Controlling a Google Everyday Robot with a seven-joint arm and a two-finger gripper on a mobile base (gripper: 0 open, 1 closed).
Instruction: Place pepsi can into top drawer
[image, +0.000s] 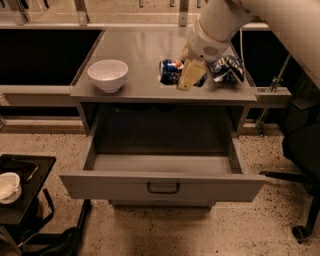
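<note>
Keep the pincer (191, 76), whose opening cannot be told, at the small blue pepsi can (170, 71) mid-right over the grey metal worktop (135, 50) and take the can toward the open wide grey top drawer (162, 187) on the near side.

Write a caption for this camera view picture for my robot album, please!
The robot's gripper, whose opening cannot be told, is at the pepsi can over the counter, above the open top drawer.
</note>
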